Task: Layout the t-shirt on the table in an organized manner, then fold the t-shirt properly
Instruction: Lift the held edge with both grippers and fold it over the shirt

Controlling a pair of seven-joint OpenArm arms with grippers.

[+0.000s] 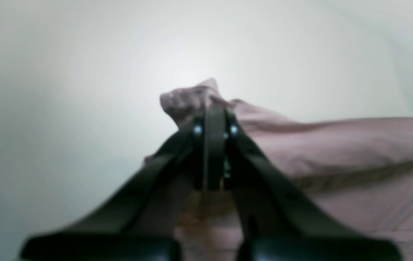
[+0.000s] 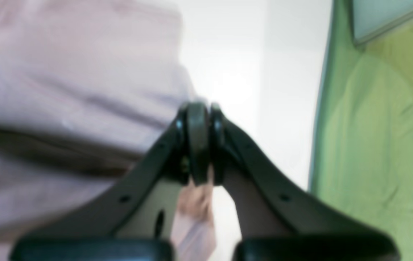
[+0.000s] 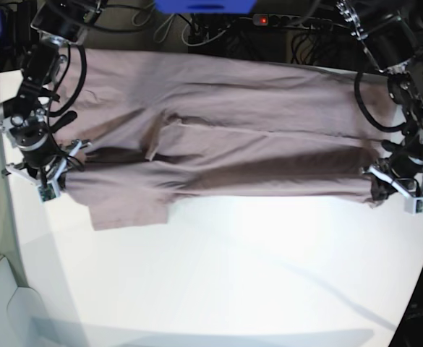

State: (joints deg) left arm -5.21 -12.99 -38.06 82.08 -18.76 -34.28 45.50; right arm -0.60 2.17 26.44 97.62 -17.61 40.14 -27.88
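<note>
Both end effectors clamped on t-shirt edges, bare table in front

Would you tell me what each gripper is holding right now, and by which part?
Both hold the t-shirt: the left gripper and the right gripper each pinch a bunched fold at opposite ends of it.

Green cloth (creased) beside cables.
</note>
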